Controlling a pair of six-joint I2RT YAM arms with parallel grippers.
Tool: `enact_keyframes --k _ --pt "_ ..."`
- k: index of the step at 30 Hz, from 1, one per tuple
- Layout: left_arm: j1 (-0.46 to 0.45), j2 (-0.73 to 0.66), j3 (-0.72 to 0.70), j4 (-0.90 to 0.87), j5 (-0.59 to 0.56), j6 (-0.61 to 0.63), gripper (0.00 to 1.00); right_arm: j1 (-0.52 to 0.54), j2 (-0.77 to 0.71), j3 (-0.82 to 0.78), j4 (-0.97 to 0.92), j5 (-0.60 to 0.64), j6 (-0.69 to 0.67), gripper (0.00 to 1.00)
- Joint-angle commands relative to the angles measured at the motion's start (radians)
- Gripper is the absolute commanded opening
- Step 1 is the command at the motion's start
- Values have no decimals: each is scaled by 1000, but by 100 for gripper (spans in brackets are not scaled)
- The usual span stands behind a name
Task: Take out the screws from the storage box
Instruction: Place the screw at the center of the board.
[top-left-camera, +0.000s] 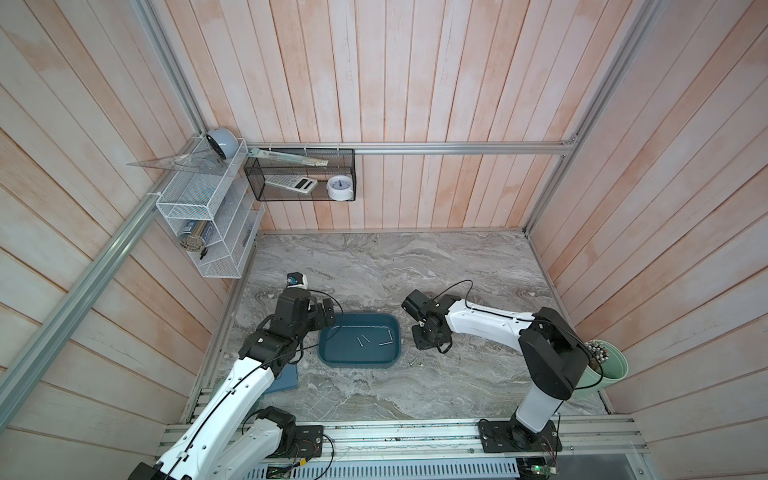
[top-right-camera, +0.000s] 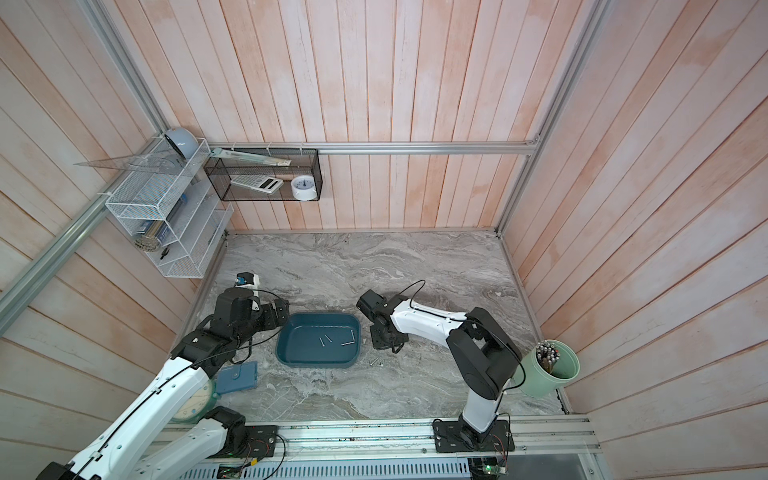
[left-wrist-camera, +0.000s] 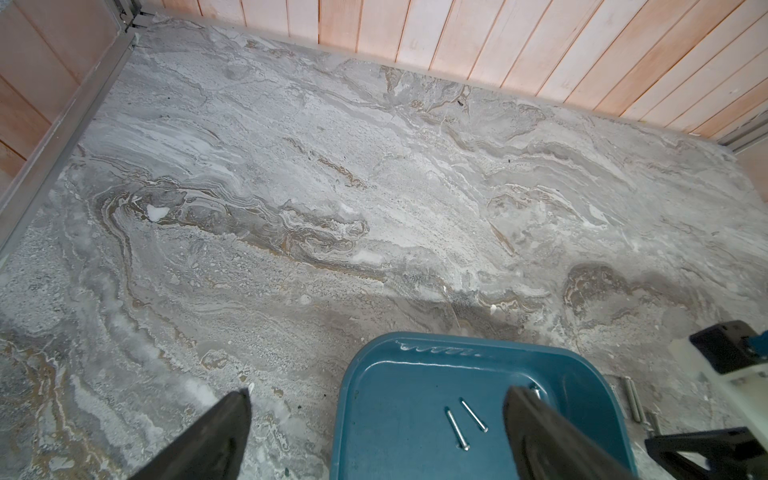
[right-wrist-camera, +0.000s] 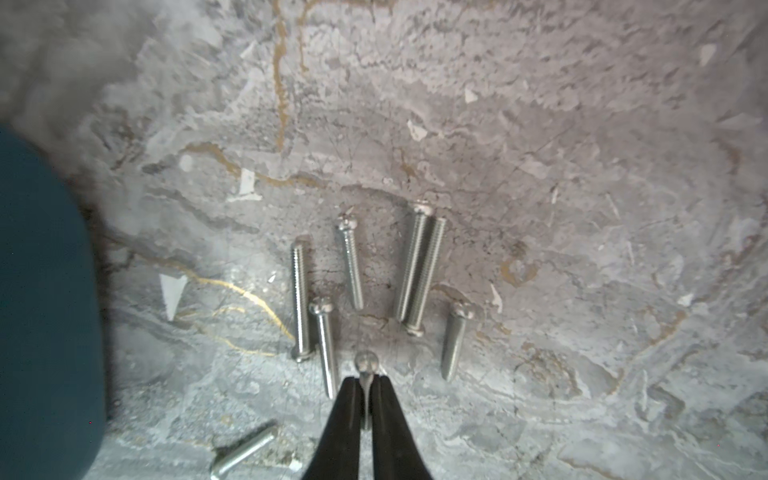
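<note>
In both top views the dark teal storage box (top-left-camera: 332, 362) (top-right-camera: 291, 353) sits on the marble table between my arms. Several thin silver screws (top-left-camera: 360, 341) (top-right-camera: 322, 341) lie on its floor, and the left wrist view shows two of them (left-wrist-camera: 457, 428). My left gripper (left-wrist-camera: 379, 392) (top-left-camera: 328, 313) hangs open over the box's left rim, holding nothing. Several more screws (right-wrist-camera: 351, 262) (top-left-camera: 415, 361) lie on the table just right of the box (right-wrist-camera: 41, 291). My right gripper (right-wrist-camera: 365, 380) (top-left-camera: 422, 349) points down there, shut on a screw (right-wrist-camera: 365, 361) whose head sticks out past the tips.
A pale green cup of metal rods (top-left-camera: 606, 365) stands at the far right, behind the right arm. A blue pad (top-right-camera: 239, 376) lies by the left arm. A small white and blue device (top-left-camera: 296, 280) sits behind the left gripper. Wire racks (top-left-camera: 203, 216) (top-left-camera: 299, 174) hang on the walls.
</note>
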Motion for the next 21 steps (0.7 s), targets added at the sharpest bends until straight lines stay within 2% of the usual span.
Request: enact_keyframes --k 1,10,17,20,21 --pt "7 5 -4 -2 -1 0 100 1 17 17 -29 1 -11 13" --pt "6 13 -2 -4 1 2 100 1 24 25 -29 -11 -4 17" --pt "6 14 -2 -3 1 2 100 1 -56 71 -83 27 -20 20" --pt "7 16 -2 -1 -1 4 100 1 -99 98 -88 33 -37 25" --pt "6 18 -2 -1 -3 5 100 1 -109 109 -87 27 -47 30"
